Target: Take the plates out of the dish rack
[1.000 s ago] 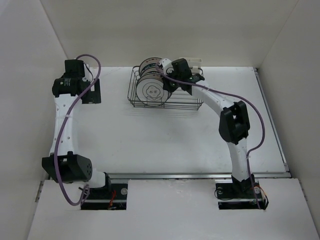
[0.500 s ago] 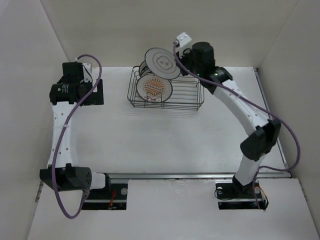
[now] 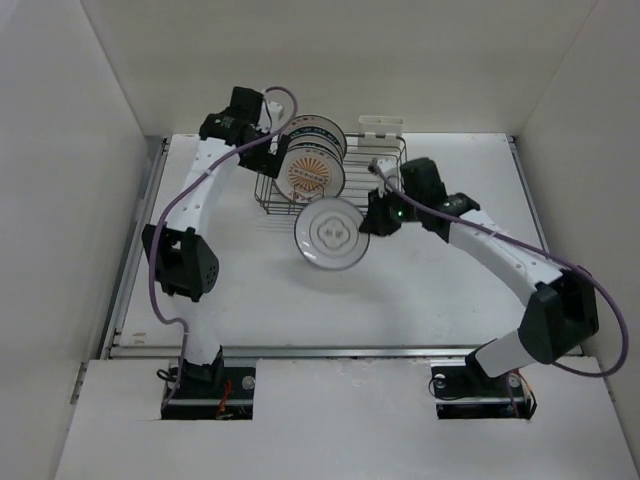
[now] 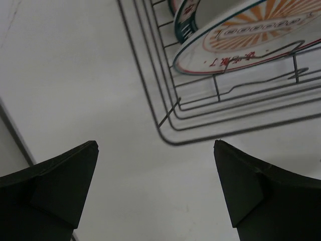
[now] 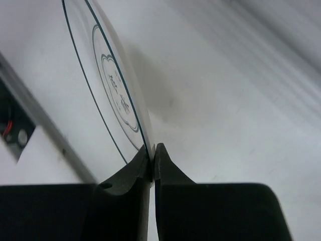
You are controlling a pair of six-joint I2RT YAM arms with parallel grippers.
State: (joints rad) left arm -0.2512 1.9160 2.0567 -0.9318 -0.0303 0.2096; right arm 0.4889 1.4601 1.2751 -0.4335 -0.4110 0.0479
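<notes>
The right end effector (image 3: 368, 222) is clenched on the rim of the flower-outline plate (image 3: 331, 233), pinching it at its right edge. This plate is out of the dish rack (image 3: 392, 178), just in front of the rack's near long side and over the surface (image 3: 250, 290). From above its decorated face shows as almost a full circle, so the face is turned upward and a little toward the arm bases. I cannot tell whether its low edge touches the surface. In the right wrist view the jaws are pressed together on the plate's (image 5: 108, 85) thin edge, and the plate stretches away from the end effector (image 5: 152, 160), seen nearly side-on.

The dish rack lies with its long axis running left to right at the far side of the surface, with a white caddy (image 3: 381, 125) on its far side. In its left end the sunburst plate (image 3: 308, 175) stands on edge, its face toward the near side, and a green-rimmed plate (image 3: 322, 133) stands behind it.

The left end effector (image 3: 268, 160) hovers at the rack's left end, released. In its wrist view the jaws are spread wide, gripping nothing (image 4: 155, 186), above the rack's rounded corner (image 4: 170, 128) and the sunburst plate (image 4: 241, 37).
</notes>
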